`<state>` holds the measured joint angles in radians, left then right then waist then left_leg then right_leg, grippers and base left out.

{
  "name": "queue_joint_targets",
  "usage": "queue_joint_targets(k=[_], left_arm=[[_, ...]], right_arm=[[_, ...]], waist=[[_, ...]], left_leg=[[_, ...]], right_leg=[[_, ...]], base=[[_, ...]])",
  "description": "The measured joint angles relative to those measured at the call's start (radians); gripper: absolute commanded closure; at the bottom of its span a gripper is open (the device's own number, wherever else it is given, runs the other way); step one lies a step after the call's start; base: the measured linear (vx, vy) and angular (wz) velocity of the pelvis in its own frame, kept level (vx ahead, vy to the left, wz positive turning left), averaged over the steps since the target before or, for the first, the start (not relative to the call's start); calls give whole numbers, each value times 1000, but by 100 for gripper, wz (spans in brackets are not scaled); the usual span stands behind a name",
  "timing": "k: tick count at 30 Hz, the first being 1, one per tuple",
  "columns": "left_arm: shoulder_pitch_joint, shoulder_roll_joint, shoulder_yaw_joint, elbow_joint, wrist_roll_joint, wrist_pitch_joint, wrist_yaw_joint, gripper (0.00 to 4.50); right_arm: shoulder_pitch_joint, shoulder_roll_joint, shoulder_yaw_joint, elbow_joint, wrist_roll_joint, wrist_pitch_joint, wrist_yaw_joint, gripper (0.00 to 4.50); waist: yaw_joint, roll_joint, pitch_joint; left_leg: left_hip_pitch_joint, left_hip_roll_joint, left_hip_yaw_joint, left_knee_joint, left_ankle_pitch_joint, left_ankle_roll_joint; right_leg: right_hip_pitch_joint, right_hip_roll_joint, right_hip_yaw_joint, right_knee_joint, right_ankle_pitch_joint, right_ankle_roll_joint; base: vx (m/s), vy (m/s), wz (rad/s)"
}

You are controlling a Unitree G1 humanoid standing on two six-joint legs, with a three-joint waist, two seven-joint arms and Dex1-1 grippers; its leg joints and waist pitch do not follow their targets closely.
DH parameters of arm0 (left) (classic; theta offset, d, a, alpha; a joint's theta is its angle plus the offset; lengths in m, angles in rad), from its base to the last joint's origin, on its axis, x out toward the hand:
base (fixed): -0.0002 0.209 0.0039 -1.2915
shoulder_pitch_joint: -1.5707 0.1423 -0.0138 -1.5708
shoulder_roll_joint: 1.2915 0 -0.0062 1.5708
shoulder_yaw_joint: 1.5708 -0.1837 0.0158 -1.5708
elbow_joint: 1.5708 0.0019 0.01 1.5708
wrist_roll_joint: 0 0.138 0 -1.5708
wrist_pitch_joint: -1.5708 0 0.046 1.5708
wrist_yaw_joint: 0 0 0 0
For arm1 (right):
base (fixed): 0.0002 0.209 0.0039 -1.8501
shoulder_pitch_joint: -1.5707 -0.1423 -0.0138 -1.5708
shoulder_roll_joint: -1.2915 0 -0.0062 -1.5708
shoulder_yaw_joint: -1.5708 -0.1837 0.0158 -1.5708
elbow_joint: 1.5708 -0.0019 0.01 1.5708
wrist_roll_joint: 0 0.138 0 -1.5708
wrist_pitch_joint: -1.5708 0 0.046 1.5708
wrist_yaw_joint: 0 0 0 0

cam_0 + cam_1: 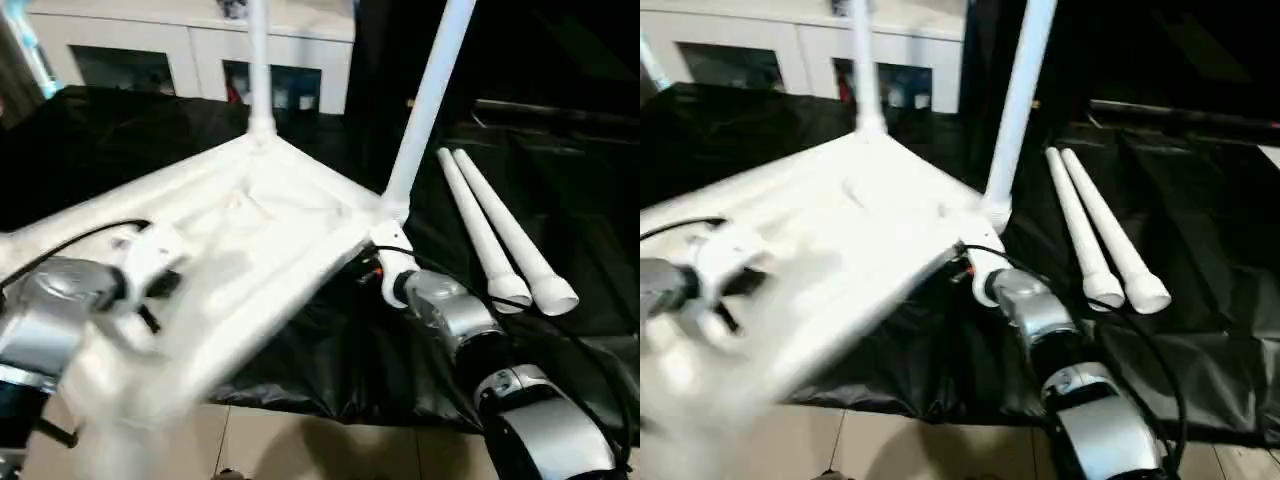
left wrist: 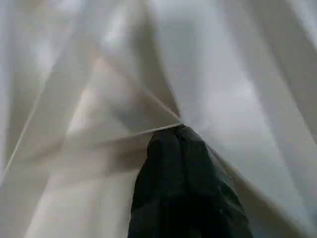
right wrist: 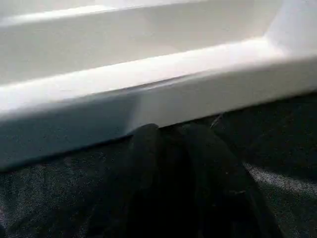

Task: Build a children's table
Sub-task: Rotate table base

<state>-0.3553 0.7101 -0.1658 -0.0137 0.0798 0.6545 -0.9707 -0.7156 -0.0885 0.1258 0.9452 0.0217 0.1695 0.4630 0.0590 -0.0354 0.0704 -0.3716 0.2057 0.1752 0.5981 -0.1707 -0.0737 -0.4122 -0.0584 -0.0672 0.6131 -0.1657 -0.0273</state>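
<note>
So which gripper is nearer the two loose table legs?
Right. The right gripper is at the tabletop edge by the corner nearest the loose legs; the left gripper sits over the tabletop's left side.

Left gripper (image 2: pixel 181 136) has jaws pressed together; right gripper (image 3: pixel 171 130) looks nearly closed, forearm reaching forward.

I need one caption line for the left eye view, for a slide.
Upturned tabletop with two legs fitted, two spare legs lying on black cloth beside it.
</note>
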Motion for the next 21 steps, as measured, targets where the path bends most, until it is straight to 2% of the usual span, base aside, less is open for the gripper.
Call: queue_joint_targets(k=[5, 10, 15, 21], left_arm=[[-14, -75, -78, 1, -15, -9, -18, 450], [-67, -147, -105, 102, 7, -55, 30, 450], [-233, -257, -107, 389, 63, -179, 239, 450], [-376, -318, -58, 578, 93, -295, 445, 450]], right_arm=[[-18, 10, 0, 25, -17, -21, 1, 409], [-30, 11, 0, 40, -18, -34, 3, 440], [-44, -6, -2, 39, -19, -55, 4, 440], [-70, -54, -41, -1, -15, -63, 4, 440]], waist=[[-9, 0, 0], [-14, 0, 0], [-6, 2, 1], [-1, 3, 0]], left_leg=[[1, 0, 0, 0, 1, -1], [1, 0, 0, 0, 1, -1], [-1, 0, -1, 2, 1, -1], [0, 0, -1, 3, 1, -1]], right_leg=[[-1, 0, 0, 2, 0, 0], [-1, 1, 0, 3, 0, 0], [-1, 1, 0, 3, 2, -1], [0, 1, 0, 1, 2, -1]], base=[[0, 0, 0], [0, 0, 0], [0, 0, 0], [0, 0, 0]])
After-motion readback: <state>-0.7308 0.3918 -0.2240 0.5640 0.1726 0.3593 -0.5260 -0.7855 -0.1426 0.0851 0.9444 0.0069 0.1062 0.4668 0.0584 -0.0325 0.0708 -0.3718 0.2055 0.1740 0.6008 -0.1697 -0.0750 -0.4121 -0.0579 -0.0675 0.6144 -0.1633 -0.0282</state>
